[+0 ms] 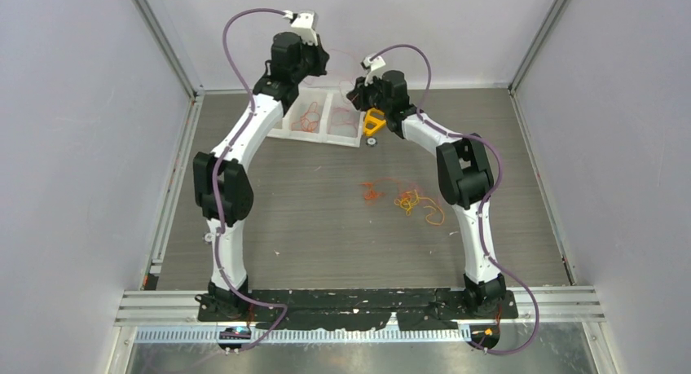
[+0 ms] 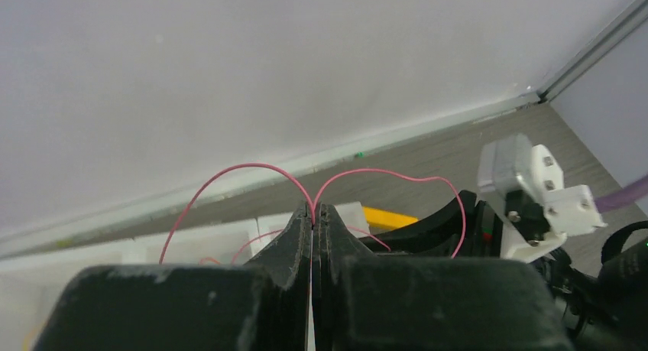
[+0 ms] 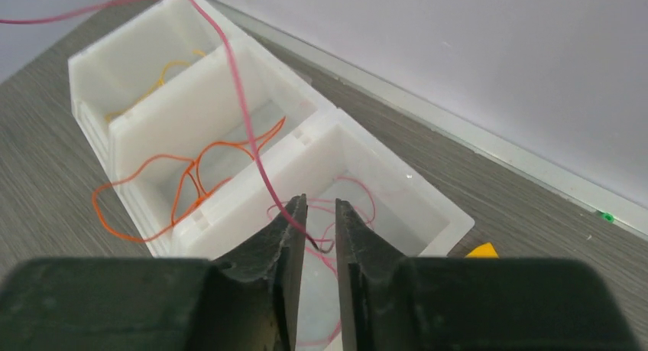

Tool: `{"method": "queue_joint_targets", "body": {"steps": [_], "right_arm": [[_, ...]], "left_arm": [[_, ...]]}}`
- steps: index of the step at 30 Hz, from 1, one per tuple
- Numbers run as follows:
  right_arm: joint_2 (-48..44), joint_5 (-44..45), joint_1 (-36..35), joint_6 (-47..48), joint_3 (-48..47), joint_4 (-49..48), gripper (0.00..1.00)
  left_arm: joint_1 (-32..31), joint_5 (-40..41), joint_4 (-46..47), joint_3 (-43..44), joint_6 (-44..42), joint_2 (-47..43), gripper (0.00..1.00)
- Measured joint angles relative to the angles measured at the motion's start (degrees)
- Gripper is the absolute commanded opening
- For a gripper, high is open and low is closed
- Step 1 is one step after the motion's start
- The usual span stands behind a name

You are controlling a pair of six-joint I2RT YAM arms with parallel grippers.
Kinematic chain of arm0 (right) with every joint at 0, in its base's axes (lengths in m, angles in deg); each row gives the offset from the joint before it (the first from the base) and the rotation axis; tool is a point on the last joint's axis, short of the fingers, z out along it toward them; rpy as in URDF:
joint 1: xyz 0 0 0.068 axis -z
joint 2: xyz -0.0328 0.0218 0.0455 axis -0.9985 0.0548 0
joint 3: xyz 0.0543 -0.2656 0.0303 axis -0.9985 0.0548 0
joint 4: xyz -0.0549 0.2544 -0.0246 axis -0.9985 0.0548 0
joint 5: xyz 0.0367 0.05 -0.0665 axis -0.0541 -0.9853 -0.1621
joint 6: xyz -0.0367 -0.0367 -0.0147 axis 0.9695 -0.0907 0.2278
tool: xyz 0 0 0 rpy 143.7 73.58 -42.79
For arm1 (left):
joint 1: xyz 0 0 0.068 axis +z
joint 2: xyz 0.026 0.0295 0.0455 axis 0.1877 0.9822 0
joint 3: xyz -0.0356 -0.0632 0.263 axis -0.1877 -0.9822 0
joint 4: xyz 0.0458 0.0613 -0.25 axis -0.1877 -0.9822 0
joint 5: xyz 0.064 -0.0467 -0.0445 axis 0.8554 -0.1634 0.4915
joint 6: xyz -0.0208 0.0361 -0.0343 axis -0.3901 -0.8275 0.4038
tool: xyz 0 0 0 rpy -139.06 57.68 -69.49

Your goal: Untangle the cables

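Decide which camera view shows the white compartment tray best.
The right wrist view: the white tray fills the frame, its three compartments holding a yellow strand, an orange strand and a red strand. The top external view shows it small, partly behind the arms. The left wrist view shows a strip of it behind the left hand.

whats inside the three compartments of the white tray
Far compartment: a yellow wire. Middle: an orange wire, looping out over the tray wall. Near: pink wire loops, though the right tool covers part of that floor, so anything lying there cannot be seen.
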Motion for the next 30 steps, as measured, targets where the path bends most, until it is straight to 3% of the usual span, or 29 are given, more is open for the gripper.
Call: {"method": "queue_joint_targets", "body": {"steps": [5,13,20,25,30], "right_arm": [[-0.63,-1.62,0.31,0.35,2.58,2.67,0.58],[-5.62,-6.47,3.43,-0.85,7.76,9.49,0.69],[-11.15,-9.64,5.77,-0.63,9.31,12.52,0.7],[-12.61,-11.28,6.34,-0.63,9.31,13.88,0.61],[-12.61,-13.22,6.49,-1.31,9.2,16.22,0.56]], "left_arm": [[0.11,0.2,-7.19,4.57,5.73,6.19,0.0],[-0.15,0.24,-12.07,4.61,15.78,9.77,0.0],[-1.53,3.43,-14.25,8.57,18.84,14.53,0.0],[-2.4,6.34,-15.04,10.93,19.1,17.79,0.0],[-3.1,3.91,-14.84,11.06,21.31,19.56,0.0]]}}
